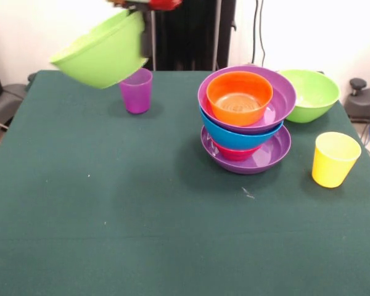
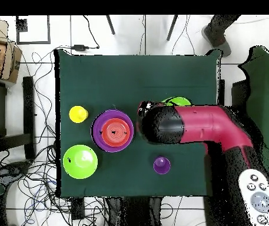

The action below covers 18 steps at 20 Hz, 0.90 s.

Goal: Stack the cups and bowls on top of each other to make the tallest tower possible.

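My gripper (image 1: 144, 32) comes down at the top left of the front view and is shut on the rim of a lime green bowl (image 1: 103, 52), which hangs tilted above the table. A purple cup (image 1: 136, 90) stands just behind and below it. The tower (image 1: 245, 120) stands right of centre: a wide purple bowl as base, then a red-pink bowl, a blue bowl, a second wide purple bowl and an orange bowl (image 1: 239, 97) on top. The second lime green bowl (image 1: 309, 94) sits beside the tower. The yellow cup (image 1: 335, 158) stands at the right. The small translucent blue bowl is hidden.
In the overhead view the arm (image 2: 183, 125) covers most of the held bowl (image 2: 175, 101) and reaches toward the tower (image 2: 113, 130). The green table (image 1: 142, 216) has cables around it. A person's leg (image 2: 219, 28) shows at the top edge.
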Each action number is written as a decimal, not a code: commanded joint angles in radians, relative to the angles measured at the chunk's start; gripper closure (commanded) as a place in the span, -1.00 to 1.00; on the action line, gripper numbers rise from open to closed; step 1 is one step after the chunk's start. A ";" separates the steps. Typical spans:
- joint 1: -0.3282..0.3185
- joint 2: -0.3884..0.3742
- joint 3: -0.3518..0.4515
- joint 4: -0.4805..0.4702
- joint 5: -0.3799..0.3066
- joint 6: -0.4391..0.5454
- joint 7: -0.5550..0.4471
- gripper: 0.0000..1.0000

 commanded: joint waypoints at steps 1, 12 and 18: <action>0.130 -0.002 -0.081 -0.021 0.028 0.094 0.176 1.00; 0.309 0.044 -0.208 0.000 0.067 -0.007 0.328 1.00; 0.345 0.008 -0.243 0.008 0.102 0.023 0.322 1.00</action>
